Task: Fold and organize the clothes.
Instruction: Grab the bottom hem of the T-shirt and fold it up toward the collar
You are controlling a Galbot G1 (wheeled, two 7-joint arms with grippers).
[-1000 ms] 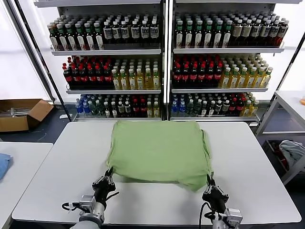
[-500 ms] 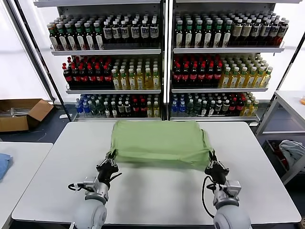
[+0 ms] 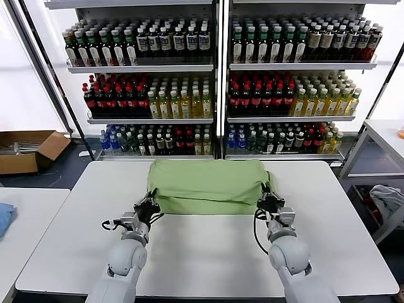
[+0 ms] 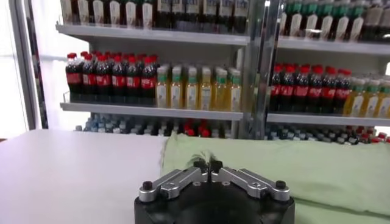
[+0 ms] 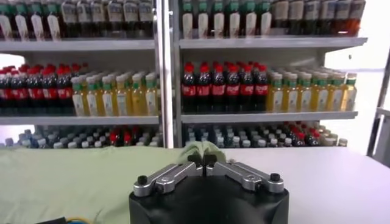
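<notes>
The clothes, a light green shirt [image 3: 207,185], lie folded in a wide band across the far half of the white table [image 3: 202,259]. My left gripper [image 3: 149,204] is at the shirt's near left corner, shut on a pinch of green fabric [image 4: 213,157]. At the near right corner my right gripper [image 3: 266,201] is shut on a bunched fold of the same fabric [image 5: 198,149]. In the left wrist view the left gripper [image 4: 208,166] has its fingertips together, and the right gripper [image 5: 203,161] shows the same in the right wrist view. Collar, buttons and print are hidden.
Shelves of bottles [image 3: 218,82] stand right behind the table. A cardboard box [image 3: 28,150] sits on the floor at the left. A blue cloth [image 3: 3,218] lies on the neighbouring left table. A grey-white cloth bundle [image 3: 386,199] rests low at the right.
Both grippers have carried the shirt's near edge away from me, from the table's front toward the far side, laying it over the rest. The shirt is now a narrower band.
</notes>
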